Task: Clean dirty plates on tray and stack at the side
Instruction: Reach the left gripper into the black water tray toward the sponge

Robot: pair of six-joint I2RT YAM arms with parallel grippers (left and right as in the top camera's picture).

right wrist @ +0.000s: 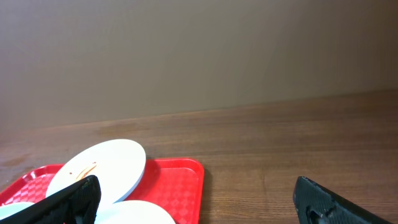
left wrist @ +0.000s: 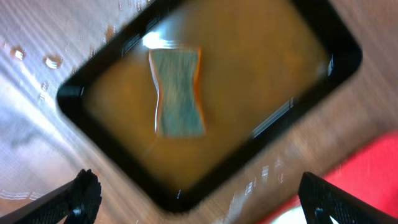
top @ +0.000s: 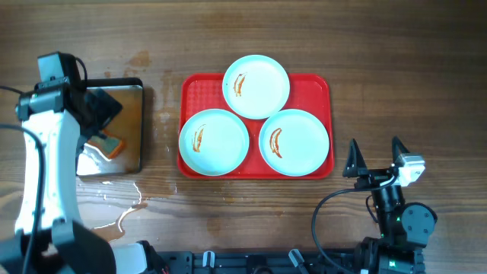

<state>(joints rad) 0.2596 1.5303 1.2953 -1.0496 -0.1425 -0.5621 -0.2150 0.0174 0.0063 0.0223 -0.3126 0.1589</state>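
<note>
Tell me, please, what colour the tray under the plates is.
The tray is red; overhead view shows it best.

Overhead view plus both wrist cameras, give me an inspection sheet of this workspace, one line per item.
Surface: wooden table, spilled water at front left.
Job's things: red tray holds three plates, each with an orange-brown streak: back plate tilted, overlapping the front-left plate and front-right plate. None stacked at the side.
Clutter: black-rimmed pan of brownish liquid with a sponge in it.
Hands: left hand open above the pan; right hand open, right of the tray, holding nothing.
Cables: black cable looping by the right arm's base.
Surroundings: plain wall behind the table.
</note>
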